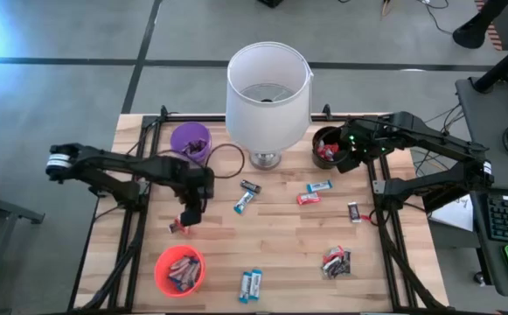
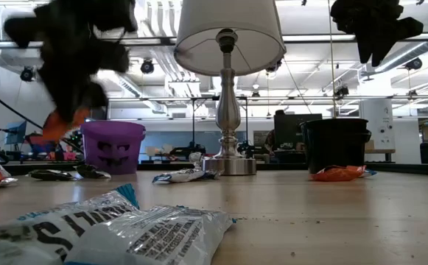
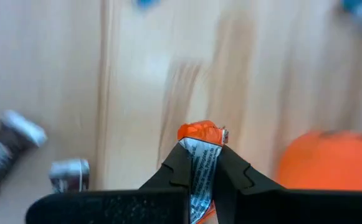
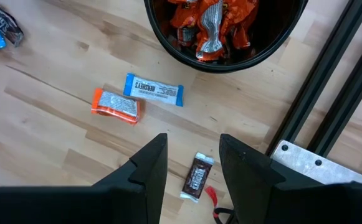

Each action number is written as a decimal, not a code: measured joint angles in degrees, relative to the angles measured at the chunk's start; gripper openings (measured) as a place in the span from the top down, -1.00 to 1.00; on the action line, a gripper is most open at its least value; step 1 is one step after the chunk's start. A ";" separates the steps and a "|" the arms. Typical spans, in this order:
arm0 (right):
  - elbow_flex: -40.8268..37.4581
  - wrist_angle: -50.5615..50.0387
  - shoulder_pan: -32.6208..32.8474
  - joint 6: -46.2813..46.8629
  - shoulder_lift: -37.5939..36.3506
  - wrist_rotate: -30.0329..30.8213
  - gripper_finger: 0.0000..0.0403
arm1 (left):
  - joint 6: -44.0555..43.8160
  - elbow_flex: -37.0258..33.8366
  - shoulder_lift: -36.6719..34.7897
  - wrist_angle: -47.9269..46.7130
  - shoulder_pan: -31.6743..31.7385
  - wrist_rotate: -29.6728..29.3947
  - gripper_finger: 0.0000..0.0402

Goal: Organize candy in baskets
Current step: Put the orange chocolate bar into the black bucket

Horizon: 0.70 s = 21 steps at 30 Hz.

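The left tool (image 3: 200,177) is black and pinches an orange-red candy (image 3: 200,138) with a white printed underside. The worktop (image 1: 280,236) is pale striped wood. Beside the left tool sit a purple basket (image 1: 190,140) and an orange-red basket (image 1: 179,270). Under the black right tool (image 4: 193,158) lie a blue-and-white bar (image 4: 153,90), an orange bar (image 4: 115,106), a dark brown bar (image 4: 196,177) and a black basket (image 4: 224,31) of orange and silver wrappers.

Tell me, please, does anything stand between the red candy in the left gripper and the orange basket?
Nothing visible does. The left gripper holds the red candy above bare table, and the orange basket sits close by, its top open.
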 joint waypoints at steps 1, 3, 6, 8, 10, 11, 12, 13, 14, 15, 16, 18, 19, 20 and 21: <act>0.00 0.01 0.00 -0.03 0.00 -0.36 0.32 | 0.07 1.55 -0.95 0.08 0.00 -0.14 0.98; 0.00 0.03 0.00 -0.85 0.00 -1.64 0.32 | 0.63 4.94 -2.47 -0.15 -0.01 -1.60 0.98; 0.00 0.47 0.02 -2.73 0.00 -4.39 0.32 | 2.64 11.01 -4.43 0.33 0.00 -5.13 0.98; 0.00 1.70 0.02 -4.26 -0.02 -7.15 0.32 | 5.03 15.31 -5.28 0.62 0.02 -7.57 0.98; 0.00 3.86 0.02 -7.09 -0.04 -10.55 0.32 | 7.29 19.46 -5.59 1.96 0.09 -9.36 0.98; 0.00 5.22 0.02 -8.59 -0.04 -12.40 0.32 | 8.46 21.52 -5.64 2.57 0.16 -9.64 0.98; 0.00 6.89 0.03 -10.01 -0.04 -14.16 0.32 | 9.69 23.44 -5.72 3.29 0.33 -9.94 0.98; 0.00 8.64 0.15 -11.23 -0.02 -16.11 0.32 | 10.78 25.16 -5.74 4.00 0.41 -10.02 0.98; 0.00 10.40 0.39 -12.17 0.00 -17.65 0.32 | 11.80 26.80 -5.71 4.71 0.51 -10.02 0.98; 0.00 12.32 0.64 -13.07 0.00 -18.91 0.32 | 12.74 28.09 -5.67 5.08 0.61 -10.04 0.98; 0.00 14.18 0.94 -13.77 0.00 -19.84 0.32 | 13.41 29.03 -5.65 5.17 0.70 -10.04 0.98; 0.00 17.91 1.86 -15.39 0.02 -21.37 0.32 | 14.48 30.31 -5.61 5.15 0.94 -10.02 0.98; 0.00 19.79 2.42 -16.26 0.01 -21.81 0.32 | 14.63 30.63 -5.61 5.15 1.05 -10.02 0.98; 0.00 21.82 3.04 -17.26 0.02 -22.24 0.32 | 14.63 30.79 -5.61 5.17 1.13 -10.02 0.98; 0.00 23.94 3.70 -18.06 0.03 -22.45 0.32 | 14.63 30.82 -5.61 5.32 1.14 -10.02 0.98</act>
